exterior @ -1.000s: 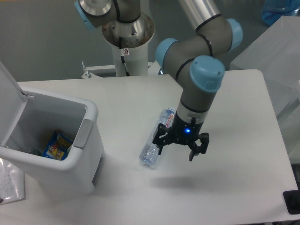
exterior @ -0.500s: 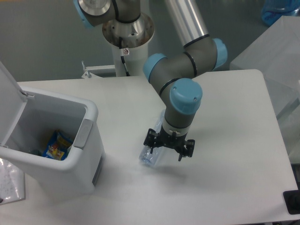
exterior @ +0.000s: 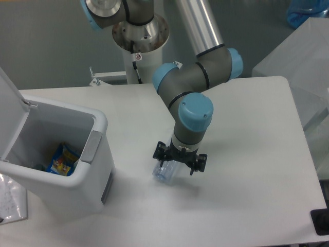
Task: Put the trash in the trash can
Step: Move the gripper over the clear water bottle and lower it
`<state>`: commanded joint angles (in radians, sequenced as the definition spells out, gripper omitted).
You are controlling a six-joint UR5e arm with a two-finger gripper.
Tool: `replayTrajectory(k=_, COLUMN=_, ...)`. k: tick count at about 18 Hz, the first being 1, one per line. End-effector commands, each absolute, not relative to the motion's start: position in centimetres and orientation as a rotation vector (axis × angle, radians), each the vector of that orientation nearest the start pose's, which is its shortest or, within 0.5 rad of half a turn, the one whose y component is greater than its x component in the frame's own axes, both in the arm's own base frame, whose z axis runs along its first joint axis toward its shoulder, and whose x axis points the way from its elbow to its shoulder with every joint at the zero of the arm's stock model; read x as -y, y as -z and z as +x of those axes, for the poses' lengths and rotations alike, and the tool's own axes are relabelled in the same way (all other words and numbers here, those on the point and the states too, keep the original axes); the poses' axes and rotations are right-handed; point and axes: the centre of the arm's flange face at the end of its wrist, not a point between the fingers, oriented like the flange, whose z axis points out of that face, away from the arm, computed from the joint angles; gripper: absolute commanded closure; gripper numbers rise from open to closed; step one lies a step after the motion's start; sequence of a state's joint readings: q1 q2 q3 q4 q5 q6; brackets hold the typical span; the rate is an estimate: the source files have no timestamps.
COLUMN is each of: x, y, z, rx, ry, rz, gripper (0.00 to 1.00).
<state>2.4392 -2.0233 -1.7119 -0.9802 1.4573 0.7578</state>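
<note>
The crushed clear plastic bottle [exterior: 164,172] lies on the white table [exterior: 247,170], mostly hidden under my arm; only its lower end shows. My gripper [exterior: 178,165] hangs open right above it, fingers spread to either side of the bottle. The white trash can [exterior: 77,175] stands at the left with its lid [exterior: 7,113] tipped open; a colourful packet [exterior: 61,159] lies inside. The crumpled wrapper with a green mark is not in view.
The arm's base column [exterior: 140,46] stands at the table's back edge. A translucent white box [exterior: 303,62] sits off the right side. A small black object [exterior: 321,221] is at the front right corner.
My gripper has moved left and down, from beside the bottle's right side to straight over it. It covers most of the bottle now. The bottle has not moved.
</note>
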Motion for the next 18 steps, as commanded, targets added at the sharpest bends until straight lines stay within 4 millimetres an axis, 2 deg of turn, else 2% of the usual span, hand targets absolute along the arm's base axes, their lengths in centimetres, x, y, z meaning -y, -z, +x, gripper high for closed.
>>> replayTrajectory(k=3, x=-50.8, y=-22.3, z=-36.8, rx=0.158, ry=0.130, rz=-3.059, gripper=0.00)
replayTrajectory(k=6, x=-51.5, y=-21.1, z=-36.0, rx=0.139, ry=0.148, rz=-3.076, gripper=0.00)
replayTrajectory(k=16, x=-51.9, y=-19.4, z=-36.6, rx=0.141, ry=0.116, rz=-3.127, gripper=0.00)
replayTrajectory(k=18, x=-51.7, y=-19.2, z=-36.8, rx=0.136, ry=0.077, rz=-3.156, gripper=0.04)
